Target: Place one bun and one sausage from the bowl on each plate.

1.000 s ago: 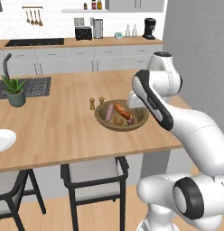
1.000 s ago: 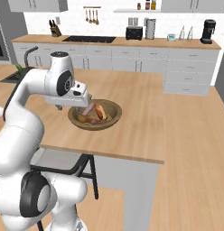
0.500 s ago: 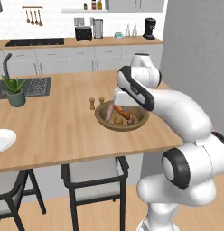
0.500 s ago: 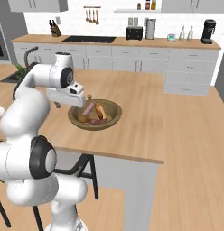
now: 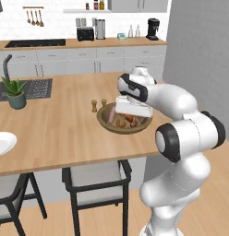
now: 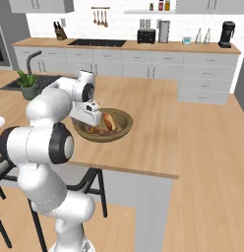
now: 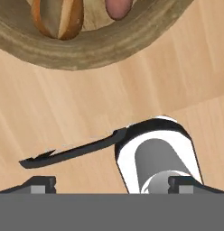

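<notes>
Approach step, first pick. Gripper (image 7: pixel 112 185) spread wide, empty, poised above counter (image 7: pixel 86 103) just outside bowl (image 7: pixel 93 47) rim. Bun (image 7: pixel 58 18) and pale sausage (image 7: pixel 118 8) inside bowl, just ahead of tips. Next, prob.: advance over rim, centre on bun, descend, close.

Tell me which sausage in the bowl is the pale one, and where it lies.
The pale pink sausage is the one at the wooden bowl's left side in the left base view, nearest the two wooden shakers. The other, the dark pink sausage, lies nearer the front.
</notes>
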